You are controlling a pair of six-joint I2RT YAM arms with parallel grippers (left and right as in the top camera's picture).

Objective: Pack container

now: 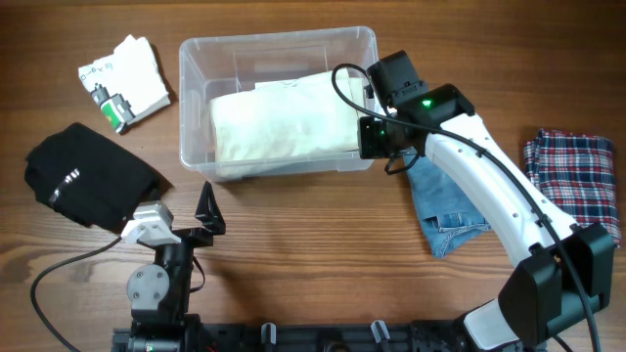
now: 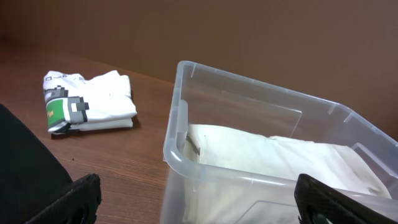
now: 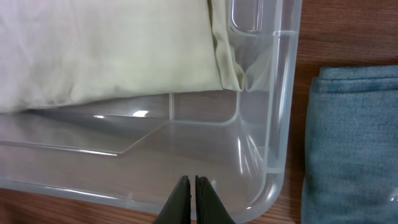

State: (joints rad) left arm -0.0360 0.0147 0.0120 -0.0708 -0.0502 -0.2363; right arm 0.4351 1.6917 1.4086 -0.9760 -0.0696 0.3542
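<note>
The clear container (image 1: 196, 68) stands at the table's back middle, with a folded cream garment (image 1: 284, 122) lying inside. My right gripper (image 1: 376, 138) hangs at its right end. In the right wrist view the right gripper (image 3: 193, 200) is shut on nothing, just above the container's rounded corner (image 3: 281, 124), and the cream garment (image 3: 106, 50) lies beyond it. My left gripper (image 1: 201, 220) stands open in front of the container. In the left wrist view the left gripper (image 2: 199, 205) faces the container's near wall (image 2: 249, 186), with the cream garment (image 2: 280, 155) behind it.
A folded denim garment (image 1: 445, 205) lies right of the container, under my right arm, and shows again (image 3: 351, 143) in the right wrist view. A plaid garment (image 1: 572, 181) lies at the far right. A black garment (image 1: 88, 176) and a white printed tee (image 1: 122, 83) lie to the left.
</note>
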